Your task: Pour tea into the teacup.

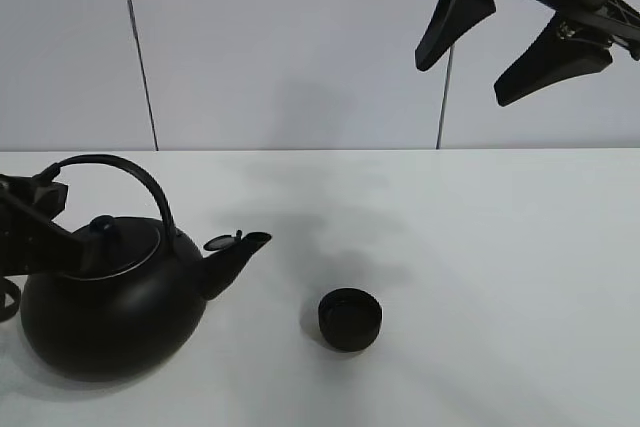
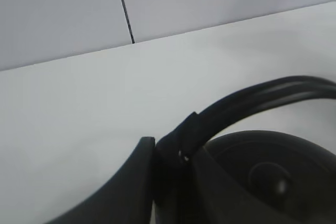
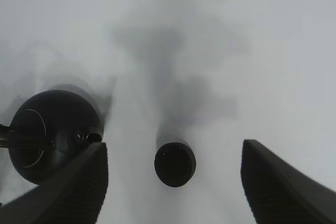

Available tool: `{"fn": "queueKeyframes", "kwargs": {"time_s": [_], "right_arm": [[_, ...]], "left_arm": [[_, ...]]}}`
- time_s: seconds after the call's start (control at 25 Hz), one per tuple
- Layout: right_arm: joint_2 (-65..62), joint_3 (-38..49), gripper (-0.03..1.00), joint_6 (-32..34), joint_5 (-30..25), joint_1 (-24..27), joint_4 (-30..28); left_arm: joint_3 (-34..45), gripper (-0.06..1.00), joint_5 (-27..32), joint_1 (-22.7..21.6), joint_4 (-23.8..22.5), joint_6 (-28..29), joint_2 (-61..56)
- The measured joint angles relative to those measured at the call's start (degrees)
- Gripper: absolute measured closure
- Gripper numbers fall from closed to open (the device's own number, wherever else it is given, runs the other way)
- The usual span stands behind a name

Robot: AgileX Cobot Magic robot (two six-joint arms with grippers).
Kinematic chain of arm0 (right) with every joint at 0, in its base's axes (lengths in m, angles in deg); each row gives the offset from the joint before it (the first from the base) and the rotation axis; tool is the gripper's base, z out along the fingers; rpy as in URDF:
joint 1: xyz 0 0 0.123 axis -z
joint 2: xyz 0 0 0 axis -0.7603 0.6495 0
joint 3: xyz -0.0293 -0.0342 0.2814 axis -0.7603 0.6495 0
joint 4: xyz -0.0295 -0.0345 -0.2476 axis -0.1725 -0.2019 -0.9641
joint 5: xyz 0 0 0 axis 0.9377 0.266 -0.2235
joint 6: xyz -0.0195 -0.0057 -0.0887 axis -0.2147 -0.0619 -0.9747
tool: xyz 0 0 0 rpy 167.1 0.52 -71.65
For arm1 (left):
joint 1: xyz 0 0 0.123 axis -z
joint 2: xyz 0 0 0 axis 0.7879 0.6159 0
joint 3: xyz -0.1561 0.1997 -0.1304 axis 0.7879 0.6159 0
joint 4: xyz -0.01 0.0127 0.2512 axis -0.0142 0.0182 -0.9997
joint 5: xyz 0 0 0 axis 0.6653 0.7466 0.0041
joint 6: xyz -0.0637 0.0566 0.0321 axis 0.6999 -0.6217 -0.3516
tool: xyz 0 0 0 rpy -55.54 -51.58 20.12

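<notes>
From the high camera, the teacup [image 1: 350, 319] is sitting on the tabletop [image 1: 500, 267] just beyond the kettle [image 1: 110, 297] spout. The right gripper [image 1: 505, 42] is hanging high, fingers apart.

In the left wrist view, the left gripper [image 2: 170, 156] is clamping the kettle handle [image 2: 252, 100].

In the right wrist view, the teacup [image 3: 175, 163] is lying between spread fingers [image 3: 278, 182].

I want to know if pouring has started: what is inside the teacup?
The teacup stands upright on the table, right of the kettle spout. Its interior looks uniformly black in every view, so whether it holds any tea cannot be told.
</notes>
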Motion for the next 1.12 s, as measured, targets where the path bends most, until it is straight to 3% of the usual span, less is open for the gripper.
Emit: {"fn": "queueKeyframes", "kwargs": {"time_s": [0.44,1.12], "right_arm": [[0.0,0.0,0.47,0.0,0.1,0.0,-0.1],[0.0,0.0,0.47,0.0,0.1,0.0,-0.1]], "left_arm": [[0.0,0.83,0.2,0.1,-0.8,-5.1,-0.1],[-0.1,0.83,1.7,0.1,-2.3,-6.4,-0.5]]}}
